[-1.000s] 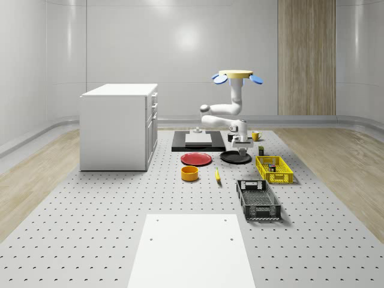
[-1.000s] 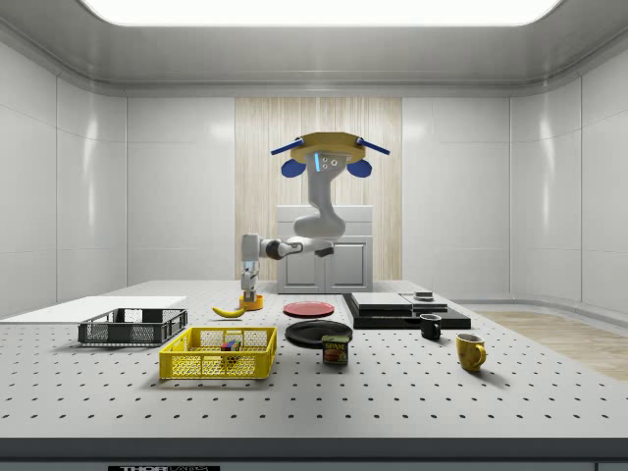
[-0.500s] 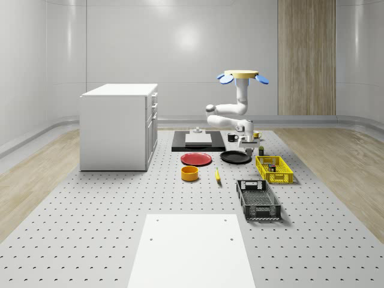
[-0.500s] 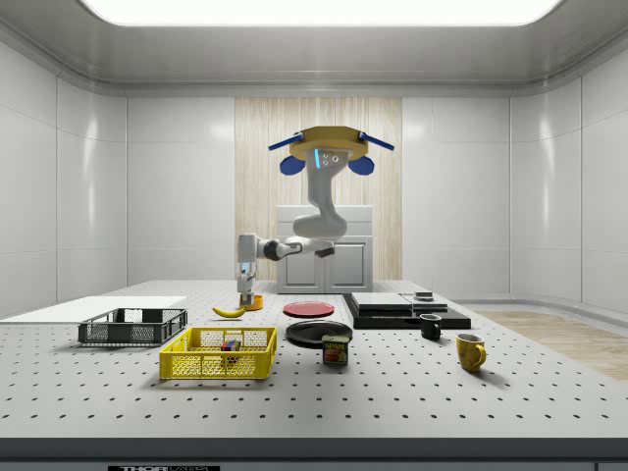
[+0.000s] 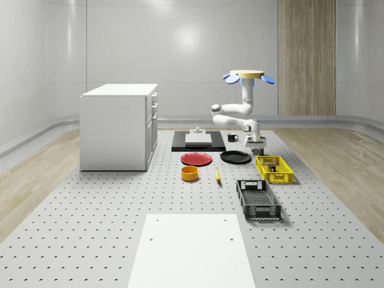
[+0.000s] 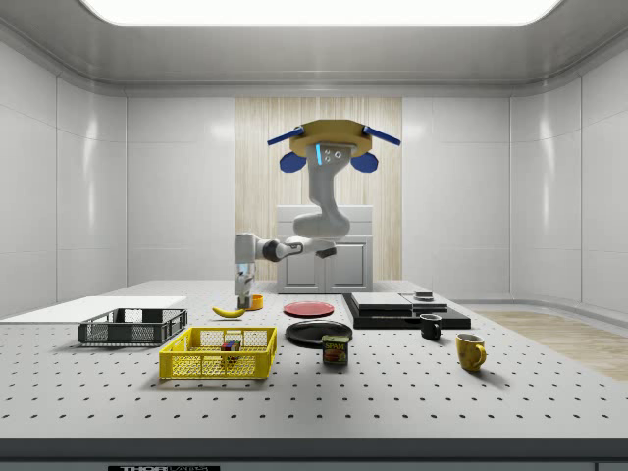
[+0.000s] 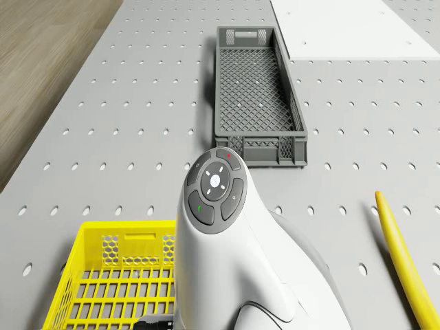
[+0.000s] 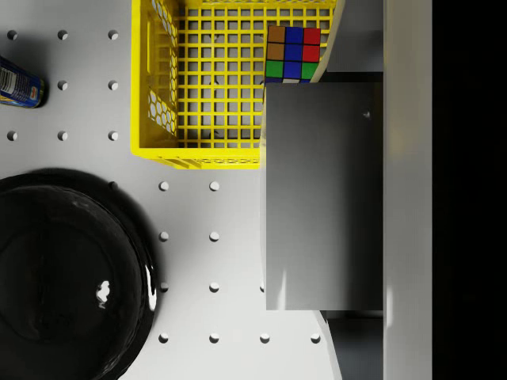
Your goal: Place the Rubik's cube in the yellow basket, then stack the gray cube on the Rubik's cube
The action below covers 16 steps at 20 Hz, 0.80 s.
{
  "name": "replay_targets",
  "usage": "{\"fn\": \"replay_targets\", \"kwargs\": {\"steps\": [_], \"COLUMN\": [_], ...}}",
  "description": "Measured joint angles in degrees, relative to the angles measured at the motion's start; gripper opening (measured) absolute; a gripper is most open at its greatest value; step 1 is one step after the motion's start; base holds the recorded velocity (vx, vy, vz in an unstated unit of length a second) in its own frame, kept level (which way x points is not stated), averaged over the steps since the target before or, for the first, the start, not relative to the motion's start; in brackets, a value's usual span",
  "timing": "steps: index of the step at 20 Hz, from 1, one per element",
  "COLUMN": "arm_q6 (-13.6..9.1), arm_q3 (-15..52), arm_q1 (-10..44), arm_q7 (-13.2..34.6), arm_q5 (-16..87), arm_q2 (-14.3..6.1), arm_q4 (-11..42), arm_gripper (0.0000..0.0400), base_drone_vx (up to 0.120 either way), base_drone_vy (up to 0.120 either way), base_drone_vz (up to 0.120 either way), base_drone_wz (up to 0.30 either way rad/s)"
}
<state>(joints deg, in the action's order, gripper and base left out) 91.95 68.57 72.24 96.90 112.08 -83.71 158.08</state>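
Note:
The Rubik's cube lies inside the yellow basket, also seen as Rubik's cube in basket. My gripper is shut on the gray cube, a plain gray block held between the fingers. In the whole-scene view the gripper hangs just above the table at the far end of the basket. From the side the gripper points straight down. The drone hovers high above the table behind the basket.
A black plate lies beside the basket's far end, with a red plate, orange bowl and banana further left. A dark crate sits nearer the camera. A tin and mugs stand nearby.
The drone and arm have drifted to the whole-scene view's right, carrying the gray cube from over the black plate to the basket's far end.

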Motion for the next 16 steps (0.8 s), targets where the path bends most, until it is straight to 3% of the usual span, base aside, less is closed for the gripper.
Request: {"fn": "replay_targets", "kwargs": {"steps": [5,14,16], "arm_q6": [0.11,0.31,0.35], "arm_q3": [0.01,0.04,0.04], "arm_q1": [0.05,0.14,0.15], "arm_q7": [0.04,0.10,0.12], "arm_q5": [-0.06,-0.15,-0.17], "arm_q2": [-0.12,-0.33,-0.37], "arm_q4": [-0.01,-0.02,-0.03], "arm_gripper": [0.0250,0.0250,0.0250], "base_drone_vx": [0.000,0.000,0.120], "base_drone_vy": [0.120,0.120,0.120], "base_drone_vz": [-0.008,-0.120,-0.040], "base_drone_wz": [0.000,0.000,0.000]}}
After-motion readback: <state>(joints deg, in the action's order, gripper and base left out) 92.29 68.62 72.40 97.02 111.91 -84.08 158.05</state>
